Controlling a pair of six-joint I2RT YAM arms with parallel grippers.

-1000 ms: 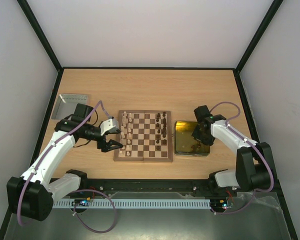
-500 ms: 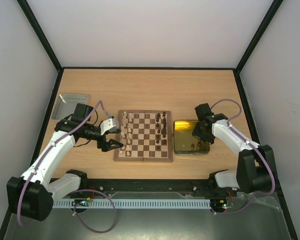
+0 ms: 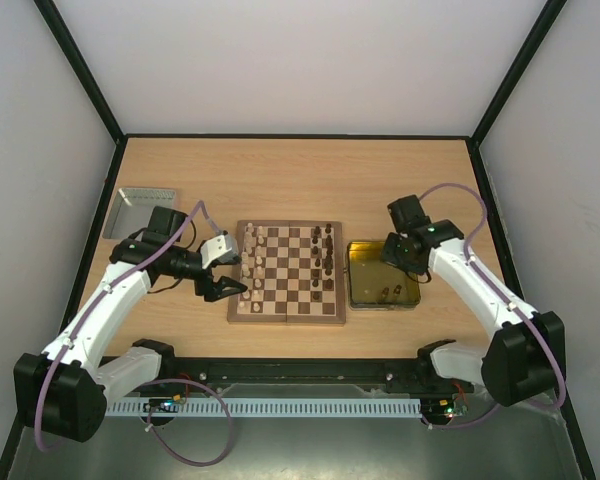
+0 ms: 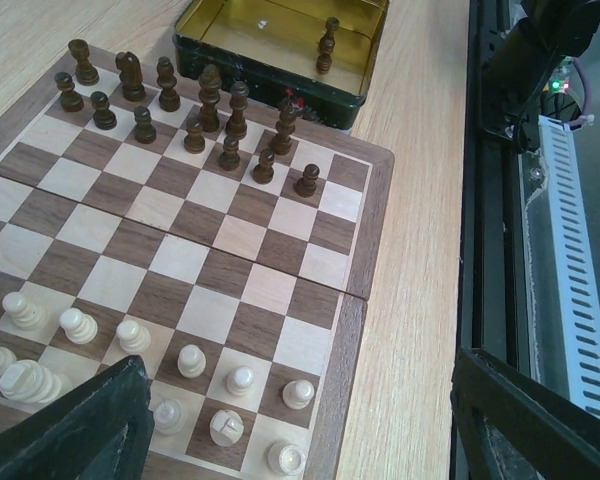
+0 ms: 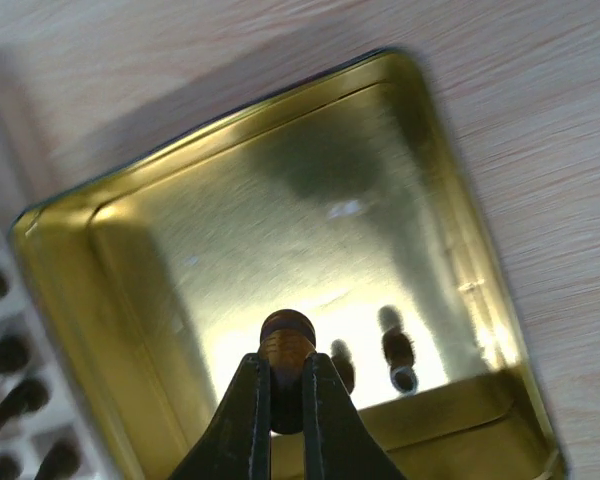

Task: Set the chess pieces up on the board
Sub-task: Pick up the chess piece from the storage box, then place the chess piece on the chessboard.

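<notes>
The right gripper is pinching a dark brown chess piece, with its fingers drawn in tight on the stem just under the rounded head. Gripping that high is probably leaving the base free, so the piece can be set down flat on a square. The head is showing above the pinch and the body is running down between the fingertips. Its long axis therefore seems to be standing upright or close to it, head up, though the base is hidden. It is clearing the floor below.

The piece is sitting over the yellow tray, where two more dark men are waiting near one wall.

The board is lying just beside the tray. Dark pieces are crowding its tray-side ranks and pale pieces are lining the opposite edge.

There the left gripper is hovering with its jaws spread wide and holding nothing, apparently ready for the pale side.
</notes>
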